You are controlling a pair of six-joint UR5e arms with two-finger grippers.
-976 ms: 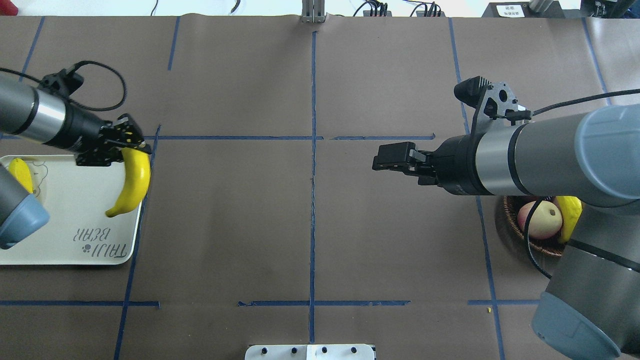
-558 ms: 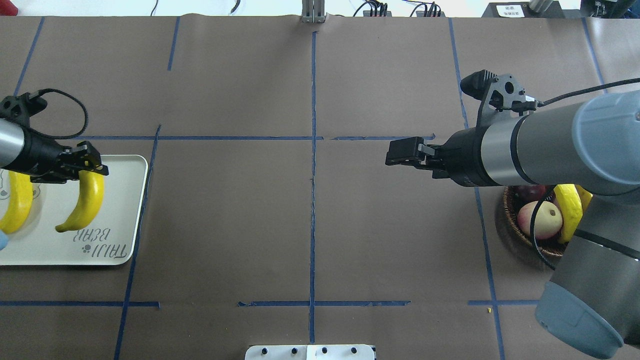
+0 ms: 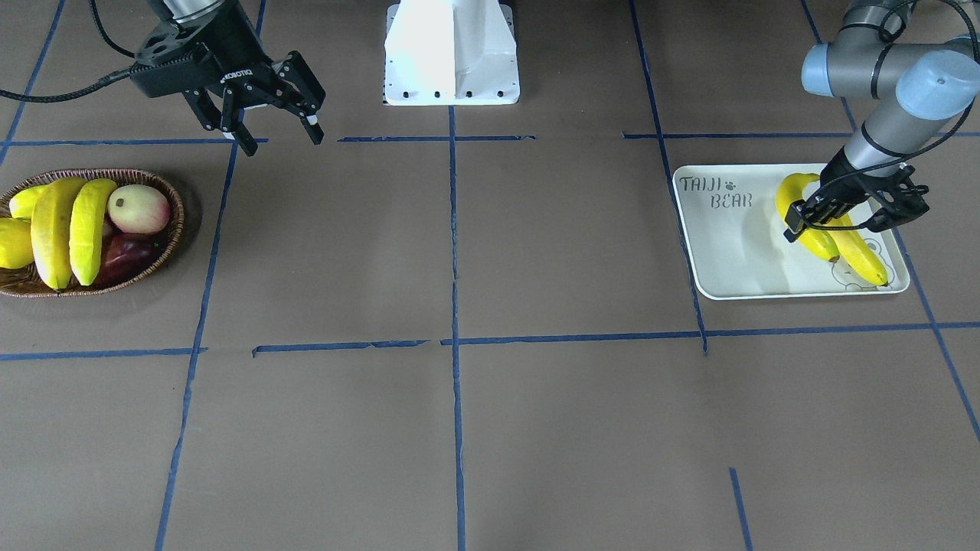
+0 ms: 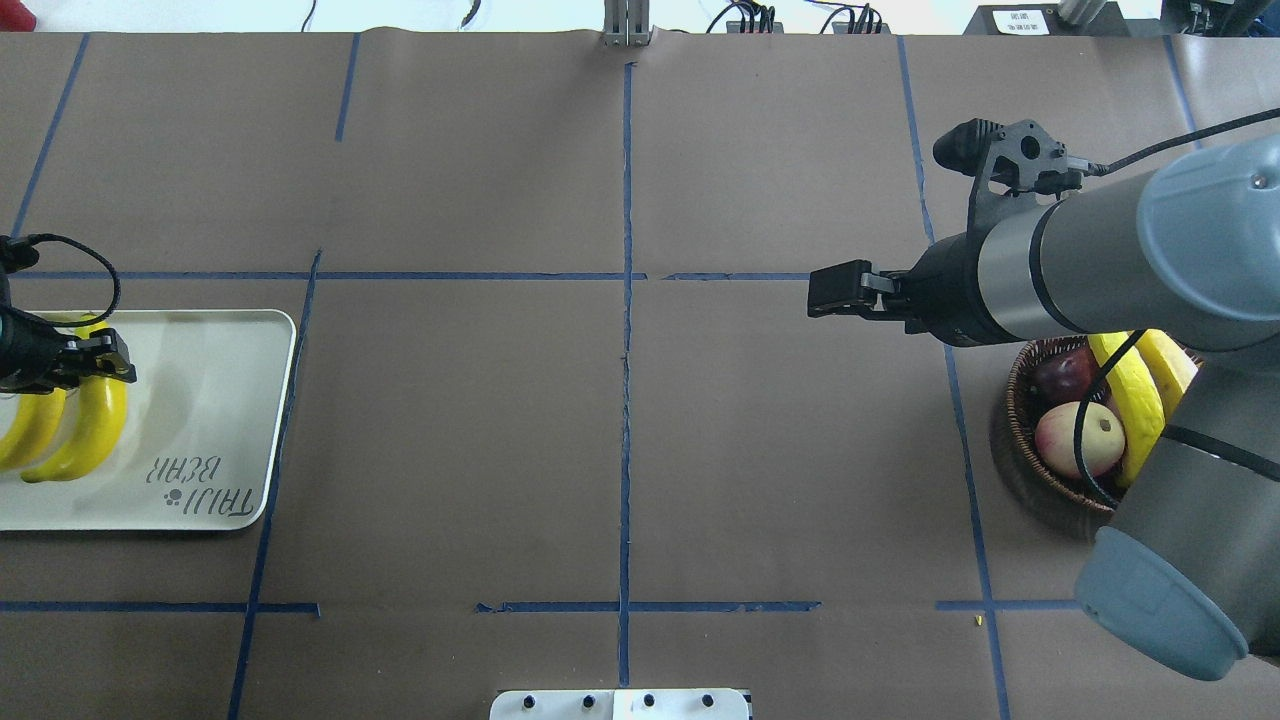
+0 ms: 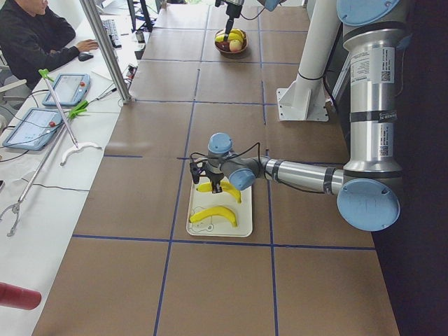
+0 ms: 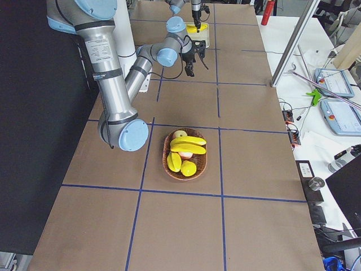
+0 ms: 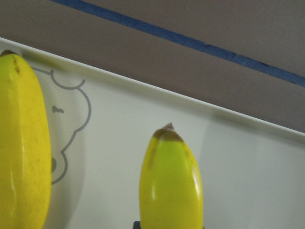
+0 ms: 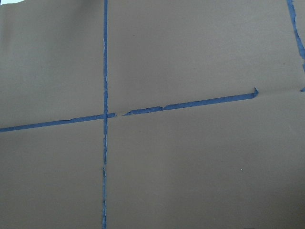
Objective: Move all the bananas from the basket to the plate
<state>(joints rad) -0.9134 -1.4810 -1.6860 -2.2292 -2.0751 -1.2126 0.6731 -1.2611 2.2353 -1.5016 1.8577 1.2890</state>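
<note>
My left gripper (image 3: pixel 850 208) (image 4: pixel 92 360) is shut on a banana (image 4: pixel 95 430) (image 3: pixel 818 243) (image 7: pixel 171 186) over the white plate (image 4: pixel 200 400) (image 3: pixel 735 252). It hangs close beside a second banana (image 4: pixel 25 445) (image 3: pixel 865 264) (image 7: pixel 24 152) that lies on the plate by the bear drawing. Across the table, the wicker basket (image 3: pixel 164 252) (image 4: pixel 1015 440) holds two more bananas (image 3: pixel 52 229) (image 3: pixel 88 226) (image 4: pixel 1130 395). My right gripper (image 3: pixel 279 134) (image 4: pixel 830 295) is open and empty above the bare table, next to the basket.
In the basket with the bananas are a pink-white apple (image 3: pixel 138 208), a dark red fruit (image 3: pixel 126 252) and short yellow fruits (image 3: pixel 11 241). The white robot base (image 3: pixel 452 53) stands at the table's middle edge. A person (image 5: pixel 31 35) sits at a side desk.
My left arm has carried the banana leftward, from the plate's edge to beside the lying banana. My right arm has drawn back to the right, toward the basket, still open.
</note>
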